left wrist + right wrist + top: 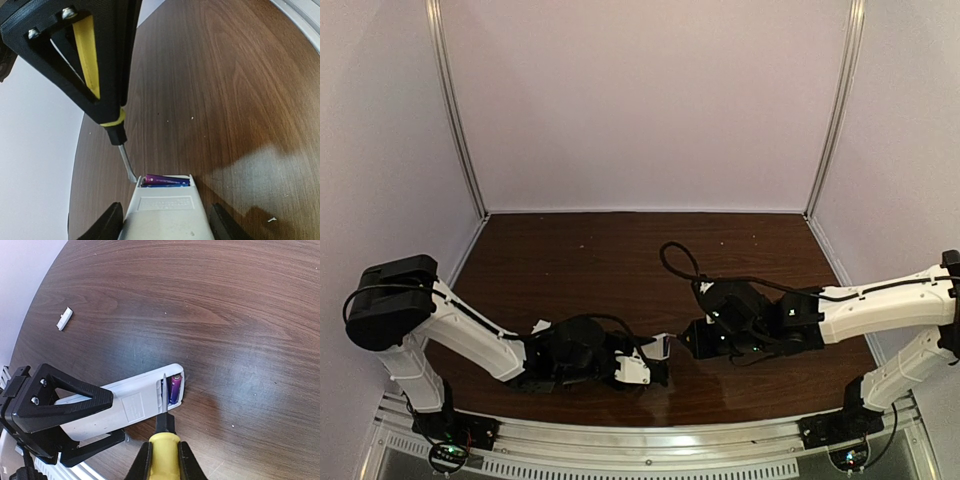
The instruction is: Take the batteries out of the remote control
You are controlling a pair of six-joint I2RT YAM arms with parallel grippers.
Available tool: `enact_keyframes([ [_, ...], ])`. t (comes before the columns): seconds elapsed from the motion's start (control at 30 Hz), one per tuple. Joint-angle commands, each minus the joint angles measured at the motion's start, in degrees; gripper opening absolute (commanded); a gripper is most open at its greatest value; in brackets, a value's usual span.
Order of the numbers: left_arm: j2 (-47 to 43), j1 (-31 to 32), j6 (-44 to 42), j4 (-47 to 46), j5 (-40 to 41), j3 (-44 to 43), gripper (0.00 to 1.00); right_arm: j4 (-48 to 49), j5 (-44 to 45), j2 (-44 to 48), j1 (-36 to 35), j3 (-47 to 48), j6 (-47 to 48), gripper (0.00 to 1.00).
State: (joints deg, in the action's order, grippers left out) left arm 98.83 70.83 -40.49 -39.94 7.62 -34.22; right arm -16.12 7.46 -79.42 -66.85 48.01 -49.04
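Note:
The white remote control [165,215] is held in my left gripper [165,227], its open battery bay pointing away. It also shows in the right wrist view [125,405] and in the top view [655,348]. Purple batteries [165,180] lie in the bay, the upper one tilted up at its left end; they also show in the right wrist view [175,386]. My right gripper [162,460] is shut on a yellow-handled screwdriver [164,452]. Its metal tip [131,175] rests at the bay's left corner beside the batteries.
A small white cover piece [64,319] lies on the dark wood table [225,300] far from the remote. White walls enclose the table on three sides. A metal rail [640,440] runs along the near edge.

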Motion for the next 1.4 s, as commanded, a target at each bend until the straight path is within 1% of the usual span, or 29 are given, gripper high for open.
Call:
enact_keyframes([
  [0.0, 0.44, -0.24, 1.02, 2.33, 0.64, -0.76, 0.00, 0.18, 0.25, -0.80, -0.27, 0.73, -0.65, 0.00],
  [0.27, 0.58, -0.24, 1.55, 2.05, 1.70, -1.09, 0.00, -1.53, 0.80, -2.06, -0.46, 1.29, -1.14, 0.00],
  [0.5, 1.27, -0.22, 1.64, 2.40, 2.34, -1.55, 0.00, -0.77, 1.05, -4.04, -0.62, 1.91, -1.15, 0.00],
  [0.77, 1.28, -0.21, 1.64, 2.55, 2.23, -1.62, 0.00, -0.44, 2.16, -3.51, -0.72, 2.13, -0.93, 0.00],
  [1.37, 1.28, -0.20, 1.73, 2.86, 2.23, -1.82, 0.00, 0.26, 4.03, -5.87, -0.71, 3.86, 0.23, 0.00],
])
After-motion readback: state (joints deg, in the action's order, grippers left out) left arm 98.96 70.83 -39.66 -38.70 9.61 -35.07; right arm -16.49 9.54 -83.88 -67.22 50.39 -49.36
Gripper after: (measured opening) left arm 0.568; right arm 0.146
